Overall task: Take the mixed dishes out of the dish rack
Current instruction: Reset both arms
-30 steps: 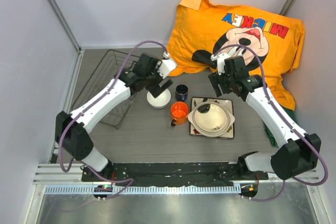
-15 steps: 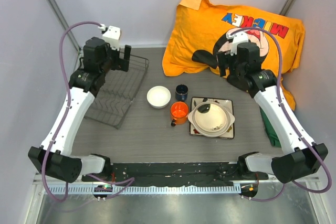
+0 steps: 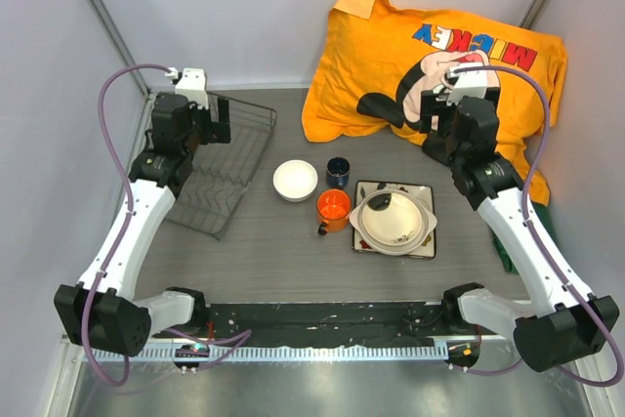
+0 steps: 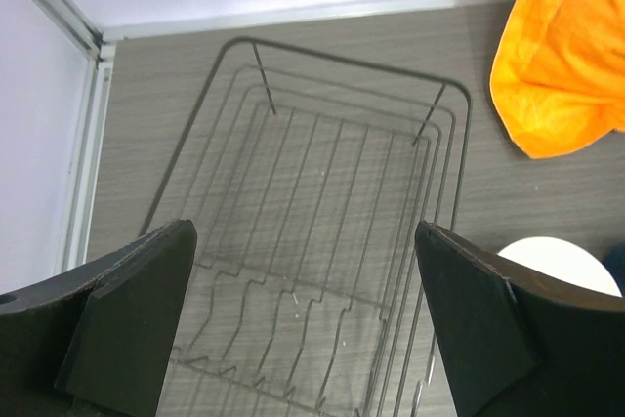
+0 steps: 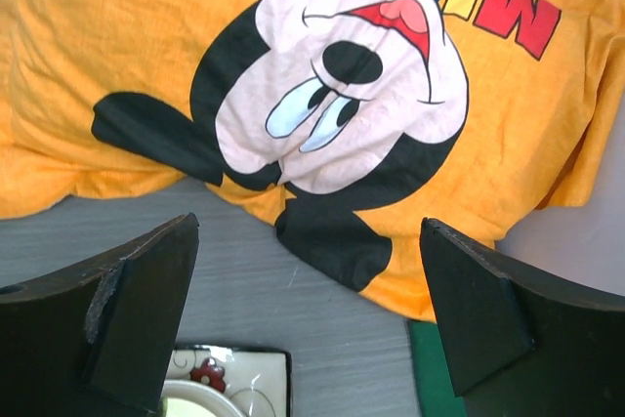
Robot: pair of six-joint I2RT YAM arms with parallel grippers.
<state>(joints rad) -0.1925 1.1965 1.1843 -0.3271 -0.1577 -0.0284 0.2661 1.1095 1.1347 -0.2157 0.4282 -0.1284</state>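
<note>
In the left wrist view the rack [image 4: 322,192] runs off the bottom edge, its near corners behind the fingers of the left gripper [image 4: 303,324]. To that gripper's right, the small bowl [image 4: 552,259] shows only as a sliver above the finger. Just below the right gripper [image 5: 308,324], the plate [image 5: 244,378] is cropped by the bottom edge. The cream bowl [image 5: 198,401] shows only as a rim. A green thing [image 5: 425,378] sits half behind the finger, too little of it to name. From above, the cream bowl covers most of the plate.

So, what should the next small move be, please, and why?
Probably pull both arms back to rest: the dish rack looks empty, the plate, cream bowl, white bowl, mug and cup sit outside it, and the left gripper and right gripper are open and empty.
</note>
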